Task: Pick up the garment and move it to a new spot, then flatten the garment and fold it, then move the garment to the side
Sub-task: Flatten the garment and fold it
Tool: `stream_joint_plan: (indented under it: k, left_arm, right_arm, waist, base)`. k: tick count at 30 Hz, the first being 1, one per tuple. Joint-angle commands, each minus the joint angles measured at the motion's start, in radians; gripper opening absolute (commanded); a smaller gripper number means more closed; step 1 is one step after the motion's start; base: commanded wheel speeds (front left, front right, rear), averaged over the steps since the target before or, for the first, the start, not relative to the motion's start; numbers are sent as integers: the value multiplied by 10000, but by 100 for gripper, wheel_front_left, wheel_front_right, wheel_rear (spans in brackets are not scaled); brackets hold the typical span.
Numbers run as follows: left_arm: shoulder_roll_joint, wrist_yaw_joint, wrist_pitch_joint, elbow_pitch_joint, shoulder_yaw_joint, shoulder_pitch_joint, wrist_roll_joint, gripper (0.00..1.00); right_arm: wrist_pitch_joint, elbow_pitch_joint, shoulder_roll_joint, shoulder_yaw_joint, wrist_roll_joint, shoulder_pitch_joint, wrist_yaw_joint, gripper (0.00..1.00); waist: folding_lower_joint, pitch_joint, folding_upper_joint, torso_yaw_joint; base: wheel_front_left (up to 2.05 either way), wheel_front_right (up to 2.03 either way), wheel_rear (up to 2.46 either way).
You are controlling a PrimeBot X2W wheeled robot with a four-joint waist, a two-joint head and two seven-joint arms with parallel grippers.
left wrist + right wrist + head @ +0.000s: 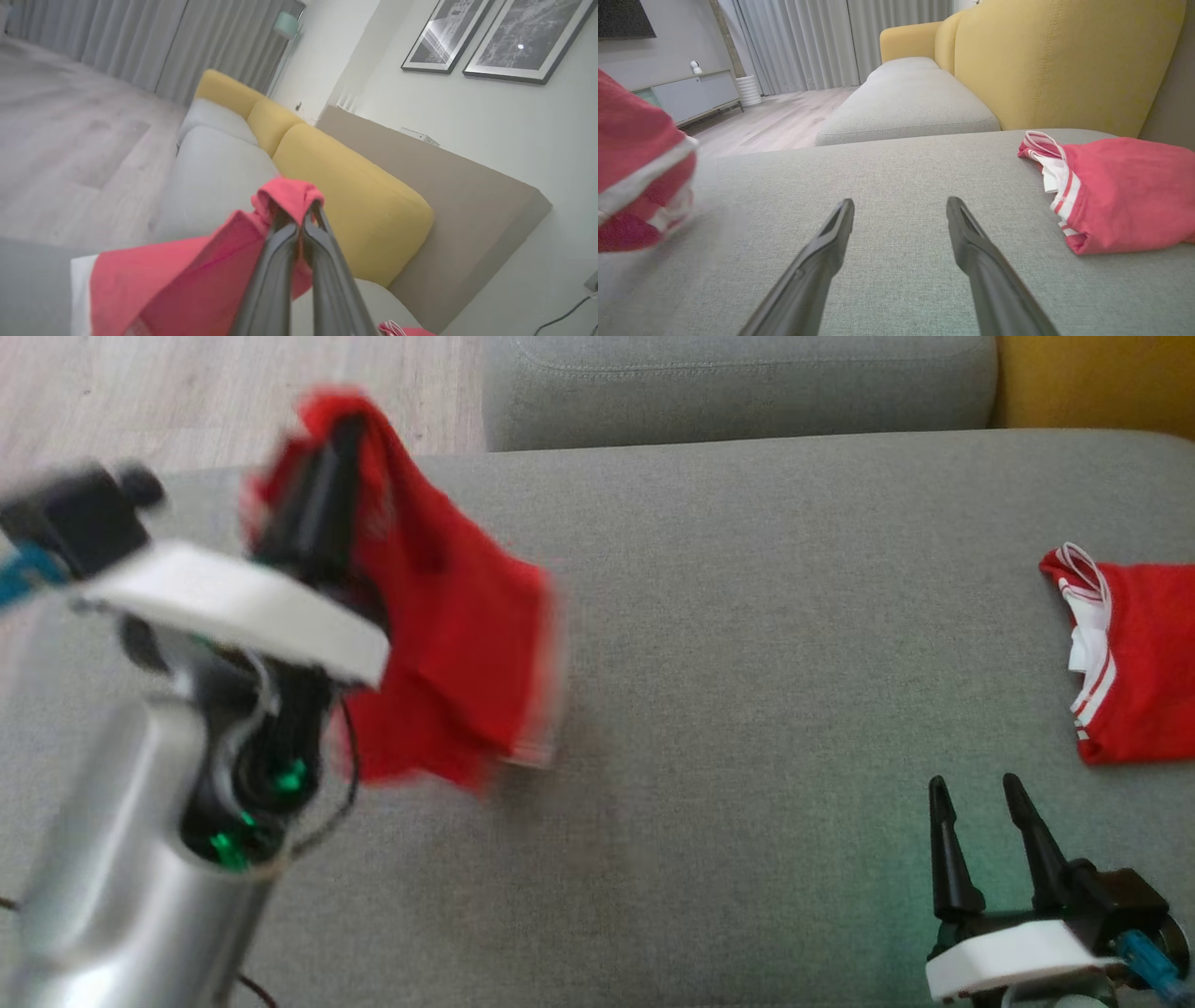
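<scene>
Garment (439, 616), bright red with a pale band along one edge, hangs in the air over the left part of a grey sofa seat (747, 616). It is bunched at the top and drapes down and to the right, its lower edge blurred. The left gripper (344, 434) has its two dark fingers pressed together on the top fold of the cloth. In the left wrist view, a knot of red fabric wraps over the closed fingertips. The left arm's silver forearm (112, 859) rises from the lower left corner of the head view.

The right gripper (976, 789) sits at the lower right, low over the seat, with its fingers spread apart and nothing between them. It is well apart from the hanging garment.

A second red garment (1134, 663) with white stripes lies folded on the seat's far right edge, near the right gripper but not touching it. Behind it is a yellow backrest (1064, 60). Beyond the sofa are a pale wooden floor (187, 401), grey curtains (798, 42) and two framed pictures (523, 37) on a white wall.
</scene>
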Motion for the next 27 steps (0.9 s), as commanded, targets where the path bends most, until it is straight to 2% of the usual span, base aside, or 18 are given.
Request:
stream_joint_plan:
  k: [1, 3, 7, 11, 14, 17, 21, 24, 27]
  left_arm:
    - [369, 160, 158, -519, 361, -823, 268, 0]
    - [718, 477, 464, -770, 124, -1315, 943, 0]
    - [815, 912, 1161, -943, -767, -1730, 1771, 0]
    - [484, 1307, 1396, -500, -1826, -1216, 2321, 0]
    - [-232, 1470, 1281, 344, -2672, -402, 2289, 0]
    - [-1124, 1293, 1054, 1664, -3522, 243, 2097, 0]
    - [-2160, 579, 661, 3767, -4383, 276, 1566, 0]
    - [-2327, 330, 406, 4359, -4573, 7, 757, 0]
    - [-2340, 447, 12, 4151, -4951, -374, -1119, 0]
  right_arm:
    - [-138, -244, -66, 247, 73, -41, 75, 100]
    - [-138, -229, -66, 262, 96, -22, 75, 100]
    - [-138, -172, -66, 333, 176, -61, 75, 100]
    - [-138, -133, -66, 380, 310, -143, 75, 100]
    - [-138, -103, -66, 382, 383, -190, 75, 100]
    - [-138, -101, -66, 411, 424, -301, 75, 100]
    - [-138, -73, -66, 576, 420, -593, 75, 100]
    - [-138, -57, -66, 630, 380, -771, 75, 100]
    - [-138, -21, -66, 766, 375, -1012, 75, 100]
  waist:
    - [0, -26, 0, -5]
    - [0, -65, 0, -26]
    - [0, -57, 0, -178]
    - [0, 42, 0, -418]
    - [0, 141, 0, -589]
    - [0, 310, 0, -749]
    - [0, 554, 0, -1040]
    - [0, 685, 0, -1211]
    - [0, 870, 0, -1471]
  base:
    - [0, 0, 0]
    - [0, 0, 0]
    - [0, 0, 0]
    - [0, 0, 0]
    - [0, 0, 0]
    - [0, 0, 0]
    - [0, 0, 0]
    - [0, 0, 0]
    - [0, 0, 0]
